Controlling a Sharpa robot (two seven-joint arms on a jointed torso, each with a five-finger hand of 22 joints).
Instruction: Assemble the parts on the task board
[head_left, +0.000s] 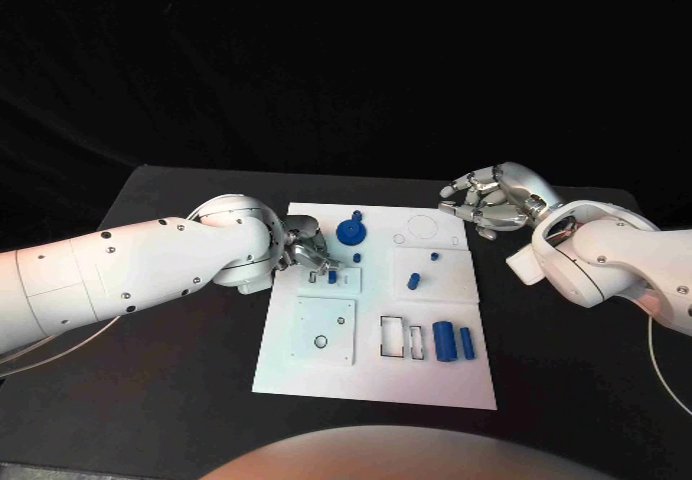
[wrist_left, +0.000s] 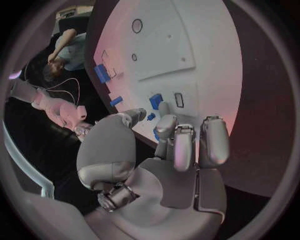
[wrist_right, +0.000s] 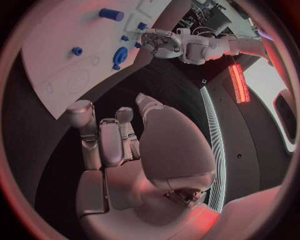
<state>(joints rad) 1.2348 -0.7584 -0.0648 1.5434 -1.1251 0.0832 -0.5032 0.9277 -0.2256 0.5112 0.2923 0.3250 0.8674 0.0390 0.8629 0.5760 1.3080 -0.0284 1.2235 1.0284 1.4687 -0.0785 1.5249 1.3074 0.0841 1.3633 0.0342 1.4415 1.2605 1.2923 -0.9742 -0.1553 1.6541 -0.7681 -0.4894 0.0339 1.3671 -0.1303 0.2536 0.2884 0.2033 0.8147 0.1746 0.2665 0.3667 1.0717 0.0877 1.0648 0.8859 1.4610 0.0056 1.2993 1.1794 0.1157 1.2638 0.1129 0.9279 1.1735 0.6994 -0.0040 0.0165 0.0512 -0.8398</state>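
The white task board (head_left: 378, 375) lies in the middle of the table. A blue gear (head_left: 351, 233) stands near its far edge, with a small blue peg (head_left: 356, 257) just below it. My left hand (head_left: 306, 250) hovers over the board's far left part, fingertips beside a small blue block (head_left: 333, 275) at a slot; nothing shows between its thumb and fingers (wrist_left: 181, 142). Another blue piece (head_left: 414, 280) sits mid-board, and two blue cylinders (head_left: 453, 342) lie near the front right. My right hand (head_left: 495, 200) hangs off the board's far right corner, fingers loosely bent and holding nothing (wrist_right: 119, 145).
A raised square plate (head_left: 326, 330) with a round hole sits at the board's front left, and empty rectangular slots (head_left: 392, 337) lie beside the cylinders. Black table (head_left: 173, 400) surrounds the board on all sides.
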